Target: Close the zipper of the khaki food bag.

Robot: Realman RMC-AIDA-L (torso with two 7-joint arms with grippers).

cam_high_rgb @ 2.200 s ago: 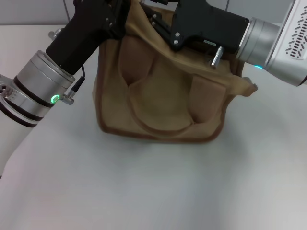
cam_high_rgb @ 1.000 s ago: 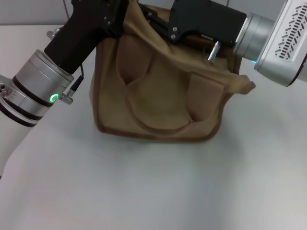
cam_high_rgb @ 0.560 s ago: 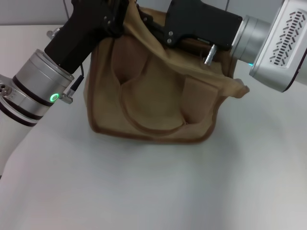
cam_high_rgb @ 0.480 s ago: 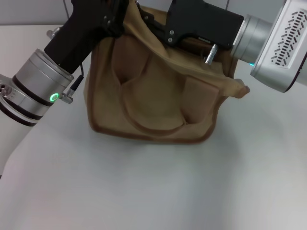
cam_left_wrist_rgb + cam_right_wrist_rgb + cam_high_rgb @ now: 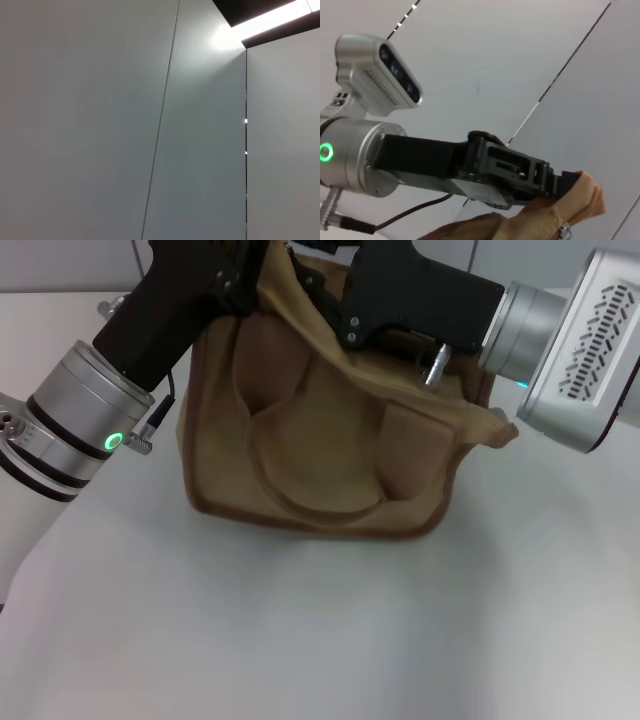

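The khaki food bag [image 5: 320, 440] stands on the white table, a wide handle hanging down its front. My left gripper [image 5: 255, 280] comes in from the left and is shut on the bag's top left end; the right wrist view shows it [image 5: 559, 182] clamped on the tan fabric [image 5: 530, 222]. My right gripper [image 5: 315, 295] reaches in from the right and sits over the bag's top panel, close to the left gripper. The zipper's small silver pull [image 5: 564, 230] shows at the edge of the right wrist view, just beside the left gripper. In the head view the arms hide the zipper.
The white table [image 5: 300, 640] stretches in front of the bag. The right arm's silver wrist and white forearm [image 5: 570, 340] hang over the bag's right end. The left wrist view shows only grey wall panels [image 5: 125, 125] and a bright ceiling light.
My right gripper has barely moved. The bag has shifted a little to the left. The left arm has stayed put.
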